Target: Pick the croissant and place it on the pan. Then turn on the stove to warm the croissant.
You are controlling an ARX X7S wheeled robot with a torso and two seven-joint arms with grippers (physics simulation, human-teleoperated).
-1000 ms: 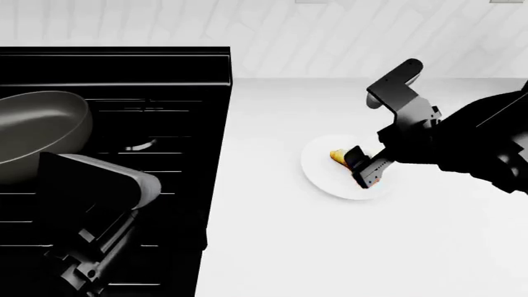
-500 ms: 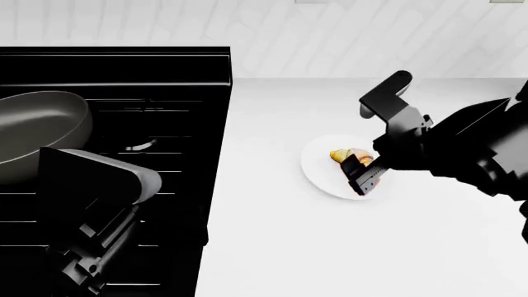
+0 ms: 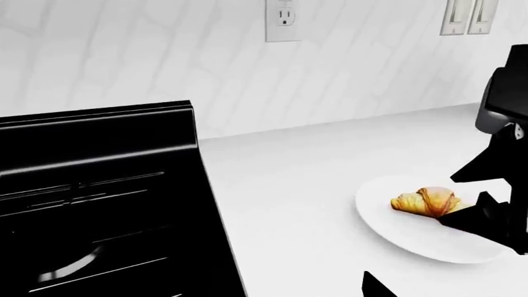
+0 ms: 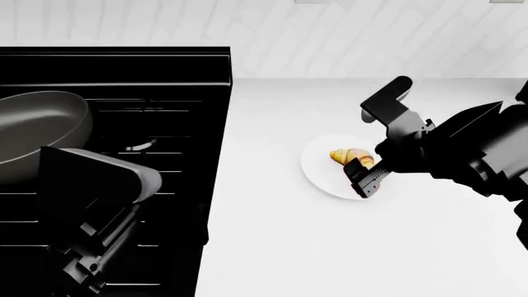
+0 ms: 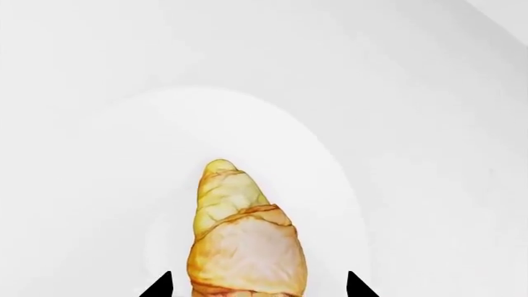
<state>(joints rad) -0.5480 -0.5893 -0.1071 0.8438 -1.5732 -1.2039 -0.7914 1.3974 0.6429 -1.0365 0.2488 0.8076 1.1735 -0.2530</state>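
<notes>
The croissant (image 4: 348, 154) lies on a round white plate (image 4: 326, 173) on the white counter, right of the stove (image 4: 165, 93). My right gripper (image 4: 364, 176) is low over the plate, open, with its fingertips (image 5: 157, 288) on either side of the croissant's near end (image 5: 243, 244) and a gap on both sides. The dark pan (image 4: 37, 127) sits on the stove's back left burner. My left gripper (image 4: 78, 272) hangs over the stove's front; one fingertip (image 3: 375, 288) shows far off centre, so it looks open and empty. The croissant also shows in the left wrist view (image 3: 425, 201).
The white tiled wall with an outlet (image 3: 283, 18) and switches (image 3: 467, 15) runs behind the counter (image 4: 272, 247). The stove's raised back panel (image 4: 115, 62) stands behind the burners. The stove's knobs are out of view.
My right gripper has shifted a little along the plate and tilted, so more of the croissant shows. The croissant has stayed on the plate. My left arm has barely moved.
</notes>
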